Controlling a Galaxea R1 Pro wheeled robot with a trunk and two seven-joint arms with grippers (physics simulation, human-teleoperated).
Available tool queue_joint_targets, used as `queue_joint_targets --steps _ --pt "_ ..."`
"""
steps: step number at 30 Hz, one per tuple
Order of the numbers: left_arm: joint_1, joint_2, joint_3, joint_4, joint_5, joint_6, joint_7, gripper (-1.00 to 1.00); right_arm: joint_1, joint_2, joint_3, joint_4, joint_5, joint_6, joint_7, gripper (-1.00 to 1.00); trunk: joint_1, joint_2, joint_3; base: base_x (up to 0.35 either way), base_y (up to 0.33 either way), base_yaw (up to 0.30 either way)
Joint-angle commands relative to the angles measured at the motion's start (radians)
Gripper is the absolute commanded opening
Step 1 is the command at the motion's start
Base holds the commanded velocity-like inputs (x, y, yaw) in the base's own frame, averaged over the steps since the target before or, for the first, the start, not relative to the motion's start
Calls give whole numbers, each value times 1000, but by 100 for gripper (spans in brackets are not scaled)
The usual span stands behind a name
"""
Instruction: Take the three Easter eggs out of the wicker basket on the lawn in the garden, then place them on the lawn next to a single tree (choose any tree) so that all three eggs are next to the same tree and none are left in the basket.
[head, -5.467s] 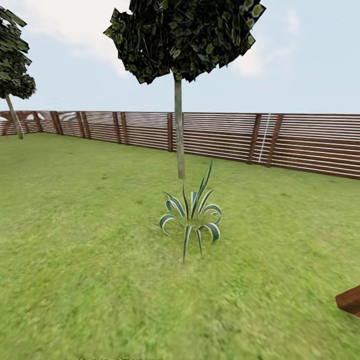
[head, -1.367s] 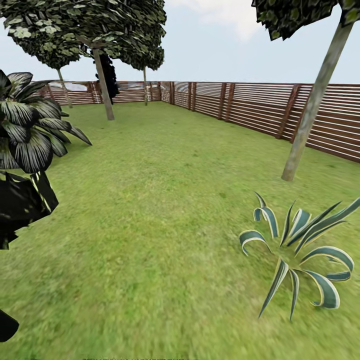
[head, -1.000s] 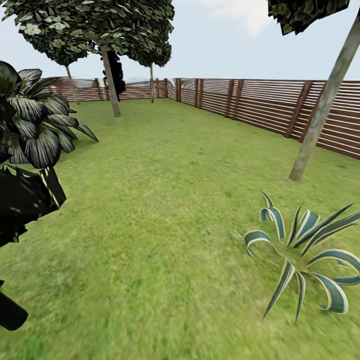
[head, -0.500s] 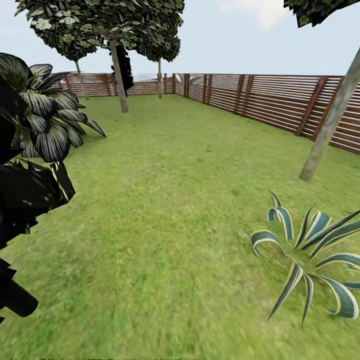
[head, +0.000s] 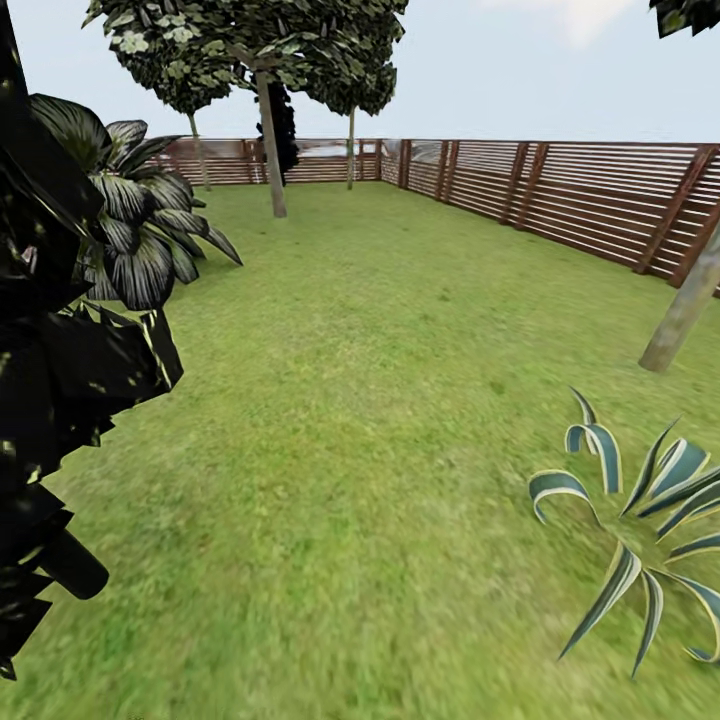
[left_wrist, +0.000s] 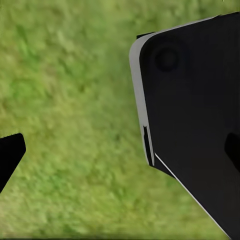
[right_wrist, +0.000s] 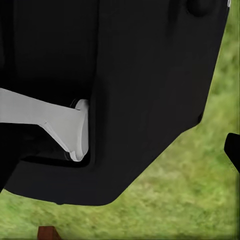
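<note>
Where slat fence (head: 590, 195) bounds, lawn (head: 360, 400), trees

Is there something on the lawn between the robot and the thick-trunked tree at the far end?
Nothing visible: the lawn runs open to the tree. A dark bushy plant and a striped spiky plant stand off to the sides.

Mottled green lawn (head: 380, 400), brown slatted fence (head: 600, 200), green-and-cream striped plant (head: 640, 520), near-black, possibly shadowed bush (head: 60, 380)
</note>
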Motion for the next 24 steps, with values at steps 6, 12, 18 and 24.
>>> queue_joint_targets --steps 6,12,18,24 --pt "-1 0 -5 1 0 -3 2 100 0 -1 6 -1 0 -2 -1 100 0 -1 -8 119 0 201" --pt "-1 0 -5 1 0 -3 2 100 0 -1 6 -1 0 -2 0 100 0 -1 -14 158 -3 169" --pt "-1 0 -5 1 0 -3 2 100 0 -1 6 -1 5 -2 1 100 0 -1 -16 198 -89 47" --pt "-1 0 -5 0 0 -3 2 100 0 -2 6 -1 6 -2 1 100 0 -1 -16 225 -185 7"
